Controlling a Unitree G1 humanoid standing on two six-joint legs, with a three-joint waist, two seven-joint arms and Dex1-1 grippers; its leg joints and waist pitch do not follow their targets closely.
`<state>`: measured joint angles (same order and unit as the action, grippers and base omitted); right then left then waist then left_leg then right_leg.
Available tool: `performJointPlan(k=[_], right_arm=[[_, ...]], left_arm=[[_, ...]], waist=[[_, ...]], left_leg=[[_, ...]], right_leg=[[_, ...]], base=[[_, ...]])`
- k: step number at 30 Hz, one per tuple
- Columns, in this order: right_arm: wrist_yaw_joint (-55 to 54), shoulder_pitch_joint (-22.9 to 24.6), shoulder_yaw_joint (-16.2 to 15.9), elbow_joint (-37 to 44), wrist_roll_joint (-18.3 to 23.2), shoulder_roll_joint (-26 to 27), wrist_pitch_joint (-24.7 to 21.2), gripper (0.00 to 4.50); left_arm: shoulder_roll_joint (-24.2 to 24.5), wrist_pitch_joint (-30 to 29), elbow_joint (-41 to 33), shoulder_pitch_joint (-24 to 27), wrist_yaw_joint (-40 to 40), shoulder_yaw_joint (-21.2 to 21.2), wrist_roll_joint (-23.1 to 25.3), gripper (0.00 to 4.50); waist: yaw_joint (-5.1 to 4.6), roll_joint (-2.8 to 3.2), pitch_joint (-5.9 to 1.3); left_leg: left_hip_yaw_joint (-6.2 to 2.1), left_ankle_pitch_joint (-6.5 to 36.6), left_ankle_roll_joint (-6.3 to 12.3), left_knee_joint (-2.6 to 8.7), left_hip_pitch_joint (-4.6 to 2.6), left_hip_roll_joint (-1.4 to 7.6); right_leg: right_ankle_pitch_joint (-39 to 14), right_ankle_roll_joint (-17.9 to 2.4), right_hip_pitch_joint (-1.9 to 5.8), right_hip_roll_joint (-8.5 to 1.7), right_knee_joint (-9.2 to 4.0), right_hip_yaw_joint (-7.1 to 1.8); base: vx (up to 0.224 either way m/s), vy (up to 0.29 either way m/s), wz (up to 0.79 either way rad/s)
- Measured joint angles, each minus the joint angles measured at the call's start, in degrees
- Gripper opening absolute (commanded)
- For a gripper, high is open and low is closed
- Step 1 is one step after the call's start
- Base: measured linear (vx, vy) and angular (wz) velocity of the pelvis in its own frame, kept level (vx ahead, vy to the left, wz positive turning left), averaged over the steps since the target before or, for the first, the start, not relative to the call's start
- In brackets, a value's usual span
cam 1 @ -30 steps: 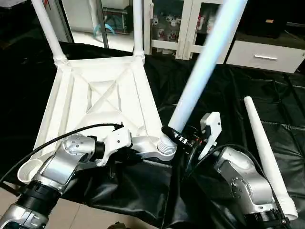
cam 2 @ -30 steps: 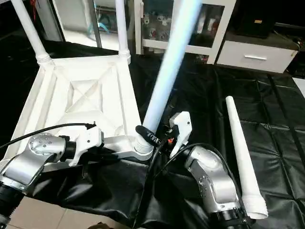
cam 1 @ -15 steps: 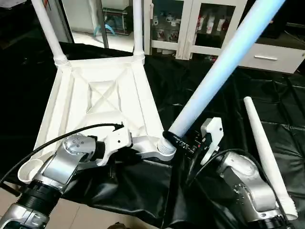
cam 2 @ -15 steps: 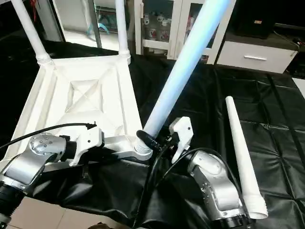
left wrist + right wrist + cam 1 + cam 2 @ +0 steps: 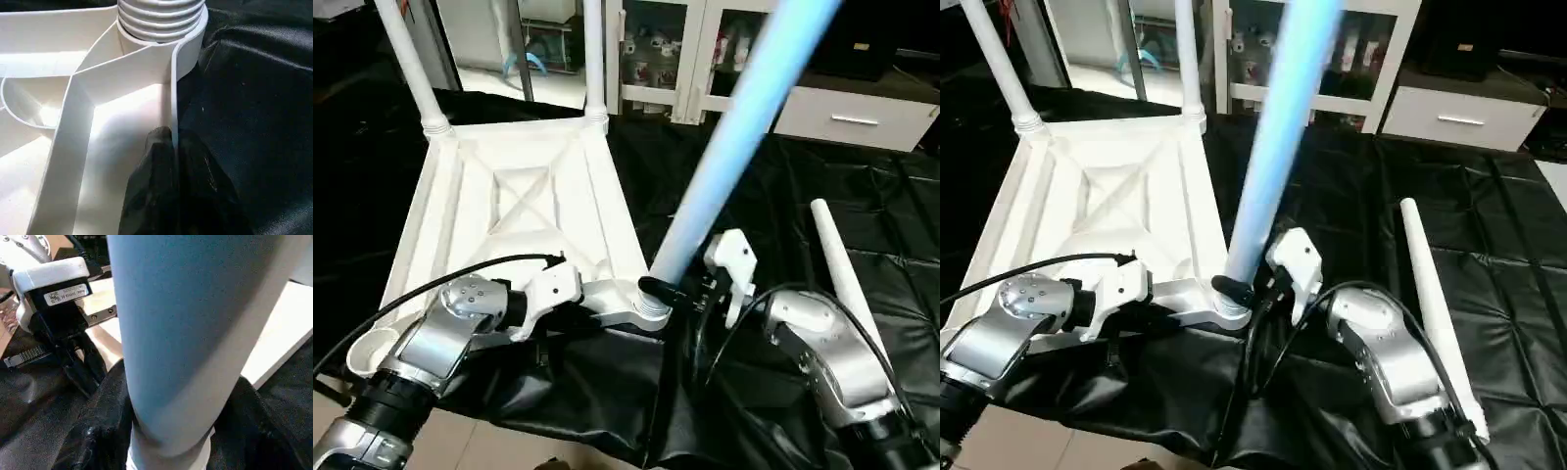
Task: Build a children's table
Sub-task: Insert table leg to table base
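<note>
The white tabletop point(image 5: 460, 211) lies ribbed side up on black cloth. Two legs stand upright in its far corners, one on the left point(image 5: 406, 59) and one on the right point(image 5: 594, 54). A third leg point(image 5: 734, 137) rises tilted to the right from the near right corner socket point(image 5: 161, 19). My right gripper point(image 5: 664, 294) is shut around its lower end, a black finger point(image 5: 100, 431) on each side. My left gripper point(image 5: 171, 134) is shut on the tabletop's near rim just beside that socket. The fourth leg point(image 5: 847, 284) lies loose on the cloth beside my right forearm.
The black cloth point(image 5: 773, 196) covers the work surface and hangs over its near edge above a tiled floor point(image 5: 470, 441). Glass-door cabinets point(image 5: 656, 49) and a white drawer unit point(image 5: 857, 117) stand behind. A black cable point(image 5: 431, 284) arcs over my left forearm.
The held leg leaned further right half a second ago, then swung back nearer upright. My right wrist shifted with it. The left arm and tabletop stayed put.
</note>
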<state>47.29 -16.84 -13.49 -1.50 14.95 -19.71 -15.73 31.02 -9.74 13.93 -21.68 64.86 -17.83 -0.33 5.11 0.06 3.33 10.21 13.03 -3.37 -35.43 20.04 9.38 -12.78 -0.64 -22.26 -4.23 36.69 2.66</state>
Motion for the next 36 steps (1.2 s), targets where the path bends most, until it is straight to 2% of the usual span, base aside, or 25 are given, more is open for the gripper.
performJointPlan(k=[8, 13, 17, 26, 36], right_arm=[[1.49, -5.69, -1.12, -5.36, -0.57, 1.72, -2.75, 1.86], [0.03, -7.35, -0.31, -9.21, -0.55, 4.21, -1.6, 1.86], [-0.74, -5.91, 0.22, -9.39, -0.28, 4.48, 0.15, 1.85], [-1.72, -1.48, 2.14, -7.88, 0.49, 5.22, 4.05, 1.85], [-2.01, -0.84, 1.99, -8.17, 0.35, 4.95, 5.17, 1.85]], left_arm=[[0.34, 0.0, 0.62, -0.01, -0.25, 0.32, 0.04, 0.0], [0.33, -0.02, 1.04, -0.02, -1.03, 0.67, 0.19, 0.0], [0.22, -0.02, 1.03, -0.02, -1.41, 0.58, 0.7, 0.0], [-0.26, -0.01, 1.02, -0.14, -1.38, 0.34, 1.04, 0.0], [-0.67, 0.08, 2.21, -0.95, -0.91, 0.01, 1.09, 0.0]], waist=[[-0.47, -0.3, -0.19], [-1.19, -0.67, -0.4], [-1.38, -0.91, -0.57], [-1.31, -0.81, -0.71], [-1.19, -0.78, -0.75]], left_leg=[[0.0, -0.01, -0.02, 0.1, -0.06, 0.01], [0.0, -0.1, -0.17, 0.32, -0.12, 0.01], [0.0, -0.1, -0.18, 0.36, -0.11, 0.0], [0.11, -0.1, -0.17, 0.81, -0.1, -0.01], [0.12, -0.1, -0.17, 0.89, -0.1, 0.0]], right_leg=[[-0.16, 0.27, 0.1, 0.01, 0.02, -0.02], [-0.11, 0.2, 0.1, 0.03, 0.0, 0.0], [-0.13, 0.22, 0.14, 0.02, -0.05, -0.01], [-0.01, 0.02, 0.33, 0.02, -0.54, -0.02], [-0.03, 0.05, 0.39, 0.02, -0.57, -0.02]], base=[[0.0, 0.0, 0.0], [0.0, 0.0, 0.0], [0.0, 0.0, 0.0], [0.0, 0.0, 0.0], [0.0, 0.0, 0.0]])
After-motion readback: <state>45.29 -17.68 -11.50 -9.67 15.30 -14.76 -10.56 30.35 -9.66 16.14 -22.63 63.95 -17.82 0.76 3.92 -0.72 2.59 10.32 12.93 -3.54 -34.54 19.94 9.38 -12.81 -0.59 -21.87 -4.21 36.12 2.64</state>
